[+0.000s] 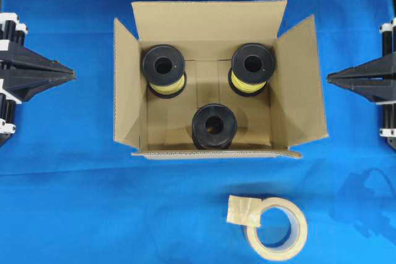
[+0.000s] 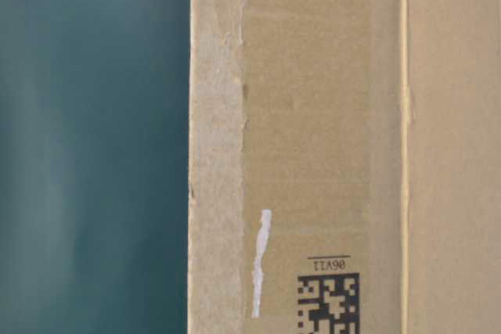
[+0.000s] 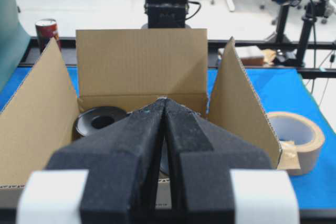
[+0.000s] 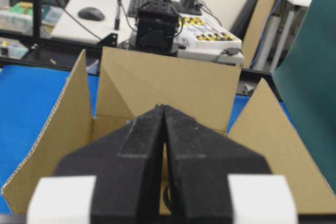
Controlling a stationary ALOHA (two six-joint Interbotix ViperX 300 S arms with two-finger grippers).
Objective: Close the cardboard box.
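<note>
The brown cardboard box stands open in the middle of the blue table, all four flaps raised. Inside stand three black spools, two with yellow filament. My left gripper is shut and empty, well left of the box's left flap. My right gripper is shut and empty, just right of the right flap. The left wrist view shows the box ahead of my shut gripper. The right wrist view shows the box beyond my shut gripper. The table-level view shows the box wall with a printed square code.
A beige tape roll lies on the blue cloth in front of the box, right of centre; it also shows in the left wrist view. A teal backdrop fills the left of the table-level view.
</note>
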